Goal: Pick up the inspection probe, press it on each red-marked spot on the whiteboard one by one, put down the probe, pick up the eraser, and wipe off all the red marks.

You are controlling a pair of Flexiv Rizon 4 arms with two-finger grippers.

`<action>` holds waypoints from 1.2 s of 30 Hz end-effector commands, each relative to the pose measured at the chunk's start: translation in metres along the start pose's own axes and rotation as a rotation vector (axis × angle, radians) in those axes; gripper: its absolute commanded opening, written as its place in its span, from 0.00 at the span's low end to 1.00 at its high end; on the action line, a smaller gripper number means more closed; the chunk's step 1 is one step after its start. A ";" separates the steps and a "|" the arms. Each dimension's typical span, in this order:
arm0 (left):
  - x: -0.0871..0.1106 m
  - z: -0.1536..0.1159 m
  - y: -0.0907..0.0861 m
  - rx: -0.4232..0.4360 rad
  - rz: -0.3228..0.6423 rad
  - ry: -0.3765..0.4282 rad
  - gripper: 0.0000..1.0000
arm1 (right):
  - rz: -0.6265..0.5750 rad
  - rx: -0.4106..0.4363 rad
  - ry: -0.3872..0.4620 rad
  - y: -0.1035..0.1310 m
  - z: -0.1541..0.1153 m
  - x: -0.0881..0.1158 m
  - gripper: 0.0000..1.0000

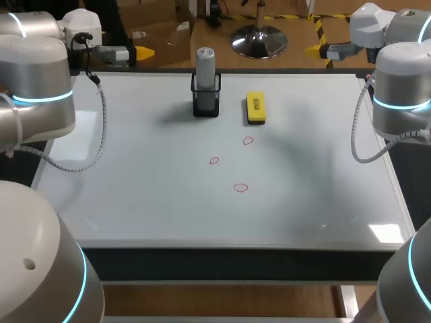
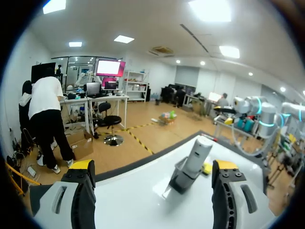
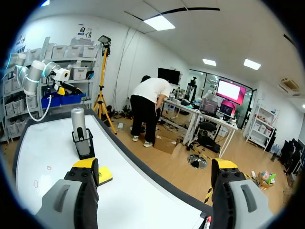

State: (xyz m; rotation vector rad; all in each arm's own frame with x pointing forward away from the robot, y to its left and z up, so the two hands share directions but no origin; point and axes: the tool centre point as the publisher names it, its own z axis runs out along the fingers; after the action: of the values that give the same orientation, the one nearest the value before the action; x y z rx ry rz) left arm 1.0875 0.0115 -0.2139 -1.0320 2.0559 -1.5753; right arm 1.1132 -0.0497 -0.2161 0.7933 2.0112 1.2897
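On whiteboard (image 1: pixel 135 202), probe (image 1: pixel 205 60) upright in holder (image 1: pixel 206 102), eraser (image 1: pixel 255 108) beside, red marks (image 1: pixel 240 188)

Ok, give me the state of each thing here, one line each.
Probe: upright in its holder, not picked up.
Eraser: lying flat on the whiteboard.
Red marks: three, unwiped.
Left tool: open, empty.
Right tool: open, empty.

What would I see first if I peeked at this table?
The grey probe stands upright in a black holder near the far edge of the whiteboard, with the yellow eraser lying just beside it. Nearer the middle are three small red marks. The left hand and right hand are open, out by the far corners, holding nothing.
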 end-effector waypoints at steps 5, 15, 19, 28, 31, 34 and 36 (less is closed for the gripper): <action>0.011 -0.002 -0.002 0.101 0.099 0.177 1.00 | 0.000 0.001 0.001 0.000 0.000 0.000 1.00; 0.035 0.011 -0.011 0.228 0.245 0.393 1.00 | 0.000 0.001 0.001 0.000 0.000 0.000 1.00; 0.045 0.019 -0.013 0.241 0.272 0.473 1.00 | 0.000 0.001 0.001 0.000 0.000 0.000 1.00; 0.059 0.046 -0.010 0.212 0.287 0.580 1.00 | 0.000 0.001 0.001 0.000 0.000 0.000 1.00; 0.064 0.055 -0.008 0.202 0.289 0.601 1.00 | 0.000 0.001 0.001 0.000 0.000 0.000 1.00; 0.067 0.066 -0.006 0.195 0.288 0.618 1.00 | 0.000 0.001 0.001 0.000 0.000 0.000 1.00; 0.069 0.072 -0.005 0.189 0.287 0.631 1.00 | 0.000 0.001 0.001 0.000 0.000 0.000 1.00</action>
State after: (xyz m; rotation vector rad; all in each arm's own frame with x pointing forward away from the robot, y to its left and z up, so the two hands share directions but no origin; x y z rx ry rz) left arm 1.0797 -0.0806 -0.2174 -0.2243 2.1870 -2.0118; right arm 1.1132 -0.0496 -0.2160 0.7931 2.0113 1.2896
